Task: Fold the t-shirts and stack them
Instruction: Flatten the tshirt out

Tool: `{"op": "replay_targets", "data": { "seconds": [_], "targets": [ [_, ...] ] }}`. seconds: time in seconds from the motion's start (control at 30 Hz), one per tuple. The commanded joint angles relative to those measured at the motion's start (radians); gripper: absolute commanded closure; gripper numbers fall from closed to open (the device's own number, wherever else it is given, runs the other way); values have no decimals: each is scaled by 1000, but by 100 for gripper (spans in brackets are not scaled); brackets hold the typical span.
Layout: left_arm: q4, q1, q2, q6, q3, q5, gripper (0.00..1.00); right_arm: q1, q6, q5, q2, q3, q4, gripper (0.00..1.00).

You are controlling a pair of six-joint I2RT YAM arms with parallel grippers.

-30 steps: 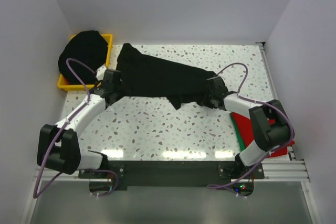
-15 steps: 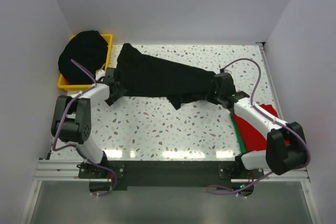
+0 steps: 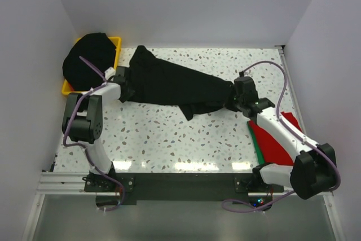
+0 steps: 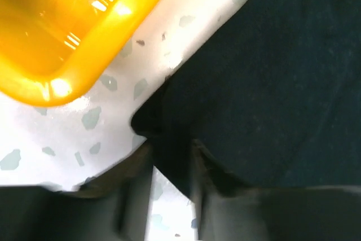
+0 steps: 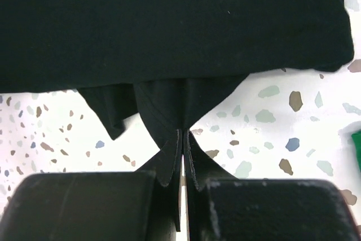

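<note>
Evidently limp, the black t-shirt (image 3: pixel 175 83) is clamped at one edge by the right end effector (image 5: pixel 183 142) and straddled at a corner by the parted left end effector (image 4: pixel 169 159).

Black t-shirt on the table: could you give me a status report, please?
Right gripper shut on black t-shirt. Left gripper straddling its far corner, grip unclear. Yellow bin near that corner.

Overhead camera looks down on the black t-shirt (image 3: pixel 175 83); my two wrist cameras (very close) face its opposite ends, sharing it.
</note>
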Motion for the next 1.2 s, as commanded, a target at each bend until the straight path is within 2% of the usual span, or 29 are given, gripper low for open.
{"op": "replay_targets", "data": {
  "seconds": [0.0,0.03,0.17,0.47,0.83,1.03,1.17],
  "targets": [
    [-12,8,22,18,55,-27,72,-5,-29,28,-52,81,-45,100],
    [-9,8,1,23,61,-22,83,-6,-35,31,-53,100,-55,100],
    [-25,7,-76,54,92,-19,100,-37,-52,48,-60,164,-88,100],
    [-99,8,-258,123,191,-12,100,-158,-62,25,-56,388,-176,100],
    [-174,27,-430,175,319,14,100,-249,-48,51,-73,663,-264,100],
    [-179,34,-464,186,415,40,100,-275,-37,71,-78,776,-258,100],
    [-130,38,-434,193,466,56,100,-287,-28,72,-20,856,-221,100]
  ]
}}
